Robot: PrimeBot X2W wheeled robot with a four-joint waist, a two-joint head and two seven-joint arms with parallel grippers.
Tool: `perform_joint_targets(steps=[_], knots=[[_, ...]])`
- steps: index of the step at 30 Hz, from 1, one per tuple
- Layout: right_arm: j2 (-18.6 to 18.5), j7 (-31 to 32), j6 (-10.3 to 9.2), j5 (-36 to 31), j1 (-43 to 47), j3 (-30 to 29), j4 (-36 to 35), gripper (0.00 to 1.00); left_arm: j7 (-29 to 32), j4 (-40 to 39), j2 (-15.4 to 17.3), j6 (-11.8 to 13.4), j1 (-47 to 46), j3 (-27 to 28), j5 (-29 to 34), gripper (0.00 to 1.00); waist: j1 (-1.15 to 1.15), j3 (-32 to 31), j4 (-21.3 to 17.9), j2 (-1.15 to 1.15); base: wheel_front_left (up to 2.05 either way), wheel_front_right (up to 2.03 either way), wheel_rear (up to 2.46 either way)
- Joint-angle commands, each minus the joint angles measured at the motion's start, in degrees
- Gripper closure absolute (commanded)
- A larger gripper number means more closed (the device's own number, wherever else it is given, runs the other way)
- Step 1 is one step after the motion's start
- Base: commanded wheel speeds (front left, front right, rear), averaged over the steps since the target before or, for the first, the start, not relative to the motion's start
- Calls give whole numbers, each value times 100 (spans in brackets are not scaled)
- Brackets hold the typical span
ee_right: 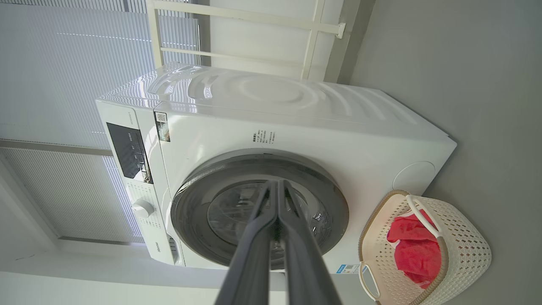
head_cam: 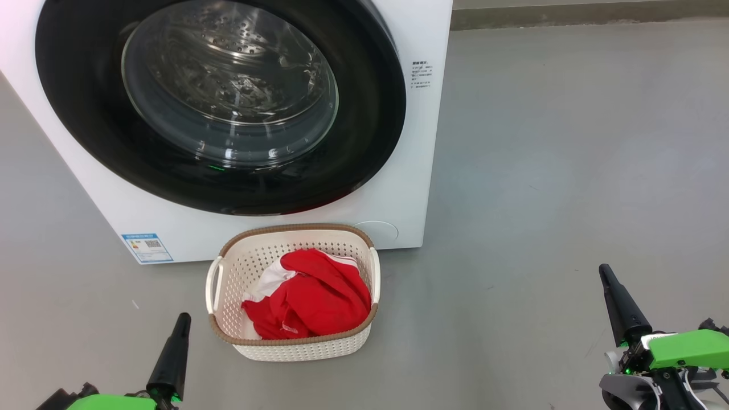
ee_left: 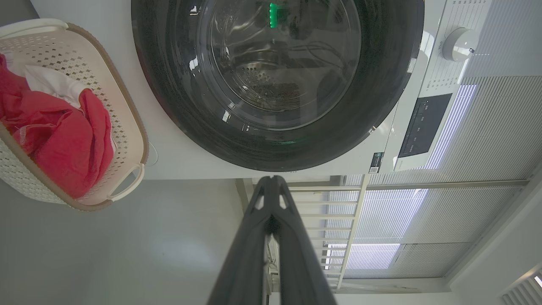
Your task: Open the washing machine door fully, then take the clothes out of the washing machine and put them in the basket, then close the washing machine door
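The white washing machine stands ahead with its black-rimmed round door flat against the front, closed; the steel drum shows through the glass. On the floor right before it sits the cream basket with the red and white clothes piled inside. My left gripper is shut and empty at the lower left, short of the basket. At the lower right my right gripper is shut and empty too, well clear of the basket. The wrist views show the door, the basket and the clothes.
Grey floor spreads to the right of the machine. A blue-bordered label sits at the machine's lower left corner. Its control panel and dial lie above the door. Window blinds and a white railing stand behind.
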Motion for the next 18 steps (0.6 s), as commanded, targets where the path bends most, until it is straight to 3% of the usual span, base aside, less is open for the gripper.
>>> perform_joint_targets(steps=[1, 18], knots=[[-41, 23, -3, -38, -245, 79, -139, 100, 42, -117, 105, -80, -227, 201, -40, 100, 0, 0, 0, 0, 0, 0, 0], [-36, 29, -3, -44, -246, 72, -138, 100, 42, -117, 105, -80, -227, 201, -40, 100, 0, 0, 0, 0, 0, 0, 0]])
